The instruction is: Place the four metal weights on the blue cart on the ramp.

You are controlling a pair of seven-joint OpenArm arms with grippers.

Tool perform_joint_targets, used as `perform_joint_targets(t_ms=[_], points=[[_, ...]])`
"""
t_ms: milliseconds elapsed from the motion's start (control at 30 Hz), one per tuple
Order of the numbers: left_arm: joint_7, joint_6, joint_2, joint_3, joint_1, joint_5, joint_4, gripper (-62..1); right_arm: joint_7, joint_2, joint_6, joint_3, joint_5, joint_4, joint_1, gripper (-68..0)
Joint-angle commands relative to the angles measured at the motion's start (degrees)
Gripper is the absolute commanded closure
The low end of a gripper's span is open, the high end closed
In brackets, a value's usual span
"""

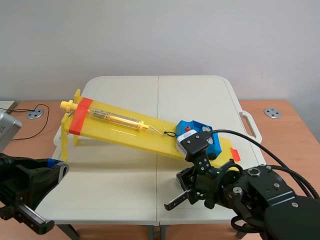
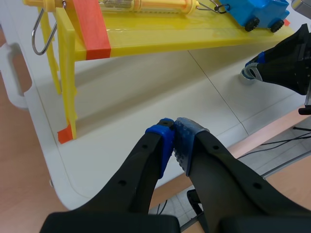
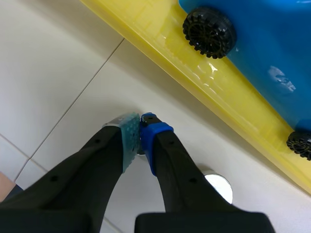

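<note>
A blue cart [image 1: 199,134] with black wheels [image 3: 210,31] sits low on the yellow ramp [image 1: 125,131], hooked to a spring scale [image 1: 117,119]. My right gripper [image 3: 140,127] is shut, tips down on the white table just in front of the ramp's lower edge, below the cart [image 3: 262,58]. One round metal weight [image 3: 218,187] lies on the table beside its right finger, outside the grip. The left wrist view shows that weight [image 2: 250,74] under the right arm's tip. My left gripper [image 2: 174,130] is shut on nothing, low over the table's near left corner; the ramp [image 2: 146,41] is ahead of it.
The ramp's tall end stands on thin yellow legs [image 2: 68,97] with orange-red tape [image 1: 80,117]. A metal hook [image 2: 38,29] hangs at that end. The white folding table [image 1: 125,190] has a handle [image 1: 251,125] on its right side, and a wooden desk [image 1: 295,120] lies around it.
</note>
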Motion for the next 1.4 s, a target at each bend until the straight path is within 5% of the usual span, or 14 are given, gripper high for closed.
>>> perform_joint_targets(t_ms=[0,200,633,1067,1367], points=[[-5.75,-1.42,1.4,-0.83,-0.46,-4.24,3.82,-3.6,2.45,0.2,-1.33,-0.7,1.84,4.17,4.26,-0.6],[-5.75,-1.42,1.4,-0.83,-0.46,-4.24,3.82,-3.6,1.4,3.17,-1.29,-0.68,3.26,7.48,2.36,-0.7],[-5.75,-1.42,1.4,-0.83,-0.46,-4.24,3.82,-3.6,-2.62,10.8,-0.76,6.23,13.55,33.4,-13.33,-0.6],[-5.75,-1.42,1.4,-0.83,-0.46,-4.24,3.82,-3.6,-11.54,10.43,0.87,22.69,33.88,48.87,-19.87,-0.6],[-5.73,-1.42,1.4,-0.83,-0.44,-4.26,3.82,-3.6,-11.47,7.56,0.61,30.16,35.36,48.5,-16.22,-0.6]])
